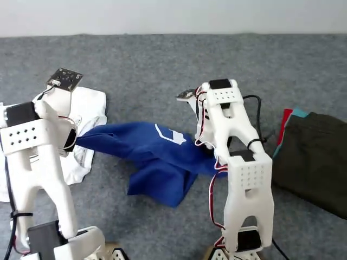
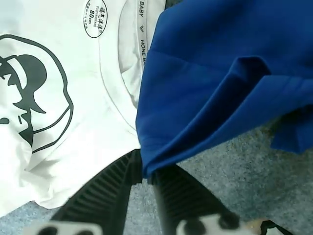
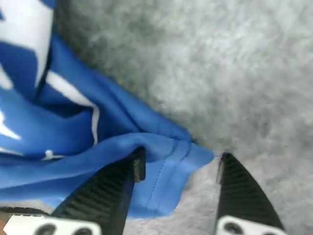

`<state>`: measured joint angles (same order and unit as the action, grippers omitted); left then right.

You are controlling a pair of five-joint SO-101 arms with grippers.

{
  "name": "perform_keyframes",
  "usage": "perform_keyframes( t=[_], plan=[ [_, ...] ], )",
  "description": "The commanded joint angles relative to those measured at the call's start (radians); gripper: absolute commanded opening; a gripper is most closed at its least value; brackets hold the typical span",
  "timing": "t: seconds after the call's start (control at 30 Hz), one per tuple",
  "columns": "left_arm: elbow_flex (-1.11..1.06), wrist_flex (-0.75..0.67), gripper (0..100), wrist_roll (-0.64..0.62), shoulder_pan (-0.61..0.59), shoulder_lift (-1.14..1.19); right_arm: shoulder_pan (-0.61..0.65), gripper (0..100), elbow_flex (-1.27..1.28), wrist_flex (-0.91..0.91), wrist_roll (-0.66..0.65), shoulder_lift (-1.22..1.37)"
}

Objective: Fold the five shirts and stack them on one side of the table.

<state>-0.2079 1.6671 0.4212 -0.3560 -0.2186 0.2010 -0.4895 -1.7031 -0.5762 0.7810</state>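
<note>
Currently, the left gripper point(image 2: 146, 169) is clenched on the blue shirt point(image 2: 220, 73), above the white shirt point(image 2: 73, 147). The right gripper point(image 3: 181, 166) is spread astride the blue hem; dark folded garments point(image 1: 314, 157) lie nearby.

Left arm point(image 1: 38, 162): white, base at the near edge of the surface, links rising upright, wrist bent over toward the middle.
Left jaws: closed together, an edge of the blue shirt point(image 2: 220, 73) nipped between the ribbed black pads point(image 2: 105, 183).
Right arm point(image 1: 238, 157): white, base at the near edge, stretched away from it, wrist pitched down.
Right jaws: spread apart, low over the surface; one over the shirt's hem, the other over bare surface.
</note>
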Motion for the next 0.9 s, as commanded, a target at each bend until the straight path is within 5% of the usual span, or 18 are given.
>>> perform_keyframes(
  t=[0.0,0.33,0.87],
  plan=[
    [0.002,-0.008,1,0.003,-0.002,-0.041,0.007,16.7,-0.107,0.015,0.002,0.028],
    [0.002,-0.008,1,0.003,-0.003,-0.041,0.005,10.6,-0.169,0.008,-0.002,0.053],
    [0.007,-0.014,1,0.003,0.002,-0.041,0.002,1.0,-0.262,-0.076,-0.181,-0.154]
  ],
)
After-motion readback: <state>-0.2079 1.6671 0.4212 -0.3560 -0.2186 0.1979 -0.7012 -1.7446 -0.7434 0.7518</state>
